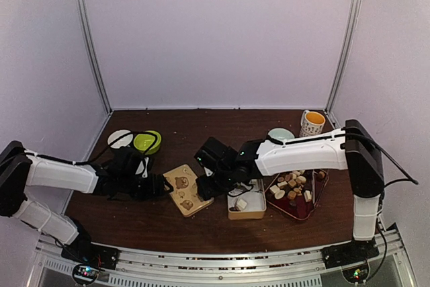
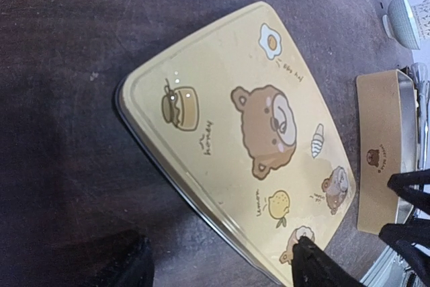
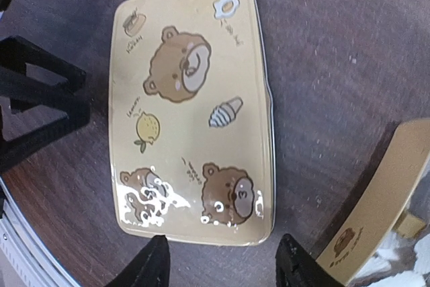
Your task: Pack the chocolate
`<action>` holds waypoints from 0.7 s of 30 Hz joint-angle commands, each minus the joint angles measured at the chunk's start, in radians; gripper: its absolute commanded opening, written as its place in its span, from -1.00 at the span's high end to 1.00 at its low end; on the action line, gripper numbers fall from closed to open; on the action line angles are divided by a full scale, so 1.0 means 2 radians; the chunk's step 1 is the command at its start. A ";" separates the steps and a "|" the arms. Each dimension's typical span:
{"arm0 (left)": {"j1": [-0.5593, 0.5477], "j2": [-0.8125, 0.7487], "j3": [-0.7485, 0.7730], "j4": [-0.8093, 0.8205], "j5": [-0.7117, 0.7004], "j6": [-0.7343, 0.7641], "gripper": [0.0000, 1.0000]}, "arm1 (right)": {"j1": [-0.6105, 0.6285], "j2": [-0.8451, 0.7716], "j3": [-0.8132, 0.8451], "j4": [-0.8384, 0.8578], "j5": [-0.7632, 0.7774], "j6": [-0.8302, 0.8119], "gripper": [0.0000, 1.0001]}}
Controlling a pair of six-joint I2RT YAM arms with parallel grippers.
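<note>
The chocolate [image 1: 290, 183], small white, tan and brown pieces, lies heaped on a red tray [image 1: 302, 210]. A piece or two sit in the open tan tin [image 1: 246, 214]. Left of the tin the flat bear-printed lid [image 1: 183, 189] lies on the table. My left gripper [image 1: 158, 186] stands open at the lid's left side. In the left wrist view one of its fingertips [image 2: 310, 261] overlaps the lid's [image 2: 228, 132] near corner. My right gripper [image 1: 209, 186] is open just past the lid's [image 3: 191, 105] short edge, nothing between its fingers [image 3: 153, 265].
A green bowl [image 1: 148, 142] and a white plate [image 1: 119, 139] sit at the back left. A pale green bowl [image 1: 281, 135] and a spotted mug [image 1: 312, 124] stand at the back right. The tin's side wall [image 2: 379, 159] is right of the lid.
</note>
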 commanded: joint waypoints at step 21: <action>0.000 0.045 -0.007 0.081 0.016 -0.019 -0.25 | -0.035 0.106 0.085 0.064 -0.072 0.038 -0.26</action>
